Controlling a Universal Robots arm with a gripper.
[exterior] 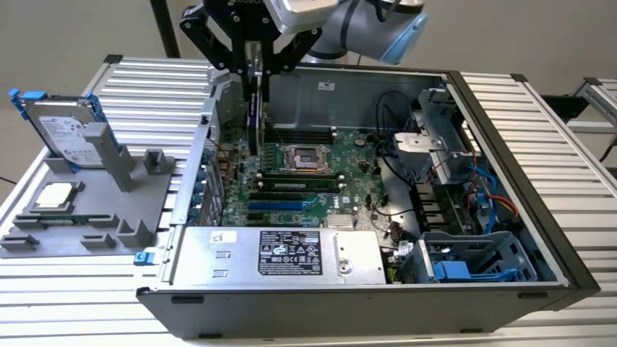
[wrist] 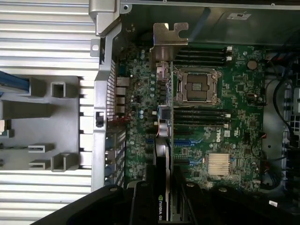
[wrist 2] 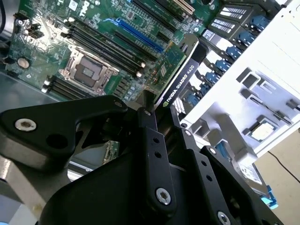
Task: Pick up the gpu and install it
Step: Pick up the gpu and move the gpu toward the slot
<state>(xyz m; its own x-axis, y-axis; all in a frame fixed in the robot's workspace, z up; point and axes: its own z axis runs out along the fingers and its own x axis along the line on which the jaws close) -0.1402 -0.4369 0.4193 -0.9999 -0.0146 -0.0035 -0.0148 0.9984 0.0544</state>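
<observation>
My gripper (exterior: 254,66) is shut on the gpu (exterior: 254,116), which hangs edge-on and upright over the left part of the large green motherboard (exterior: 318,188) inside the open computer case (exterior: 501,181). In the first wrist view the gpu (wrist: 164,126) appears as a thin edge with its silver end bracket (wrist: 169,41) at the far end, above the board near the case's rear wall. In the second wrist view the black cooler face of the gpu (wrist 2: 180,79) sticks out between the black fingers (wrist 2: 151,129). I cannot tell whether its lower edge touches a slot.
A silver hard drive with blue rails (exterior: 63,131) and a processor chip (exterior: 53,196) rest on a grey fixture (exterior: 106,181) at the exterior view's left. The power supply (exterior: 279,254) fills the case's front; cables and drive cages (exterior: 453,166) crowd its right side.
</observation>
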